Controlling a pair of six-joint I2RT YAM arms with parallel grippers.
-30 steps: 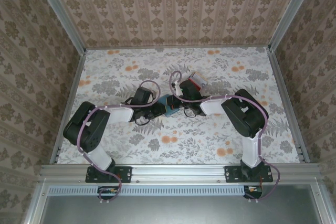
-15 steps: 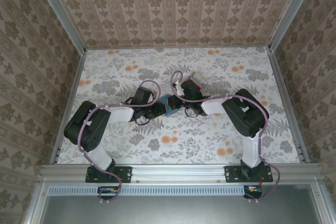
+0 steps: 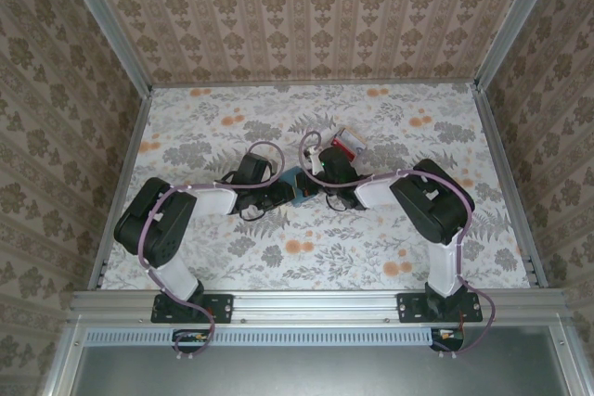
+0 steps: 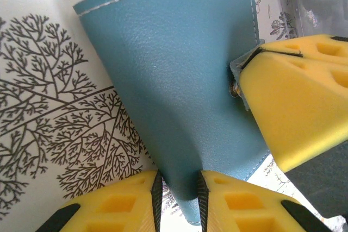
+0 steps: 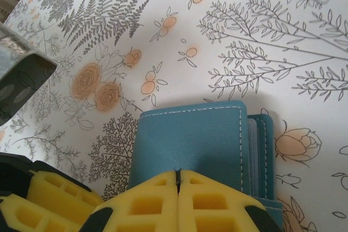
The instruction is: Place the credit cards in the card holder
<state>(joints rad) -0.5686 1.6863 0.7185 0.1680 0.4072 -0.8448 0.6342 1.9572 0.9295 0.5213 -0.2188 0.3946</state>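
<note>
Left gripper (image 4: 178, 199) is clamped on the card holder (image 4: 179, 80), its two yellow foam fingers pinching the lower edge of the teal cover between them. Right gripper (image 5: 177, 180) is closed, its pads pressed flat together with just a thin seam between them, sitting against the holder's other side. From where I stand I cannot tell whether anything thin is caught between those pads.

Underneath is the table (image 3: 371, 238), covered in a flowered cloth with grey leaves and orange blossoms. The left arm (image 3: 158, 224) and the right arm (image 3: 432, 201) both bend inward, so the two grippers meet near the middle of the table.

The holder sits between them, tilted up off the cloth, white stitching along its edge and a paler inner layer showing at one side.

The credit cards (image 3: 347, 144) lie in a clear plastic box on the cloth just beyond the right gripper, apart from the holder.
</note>
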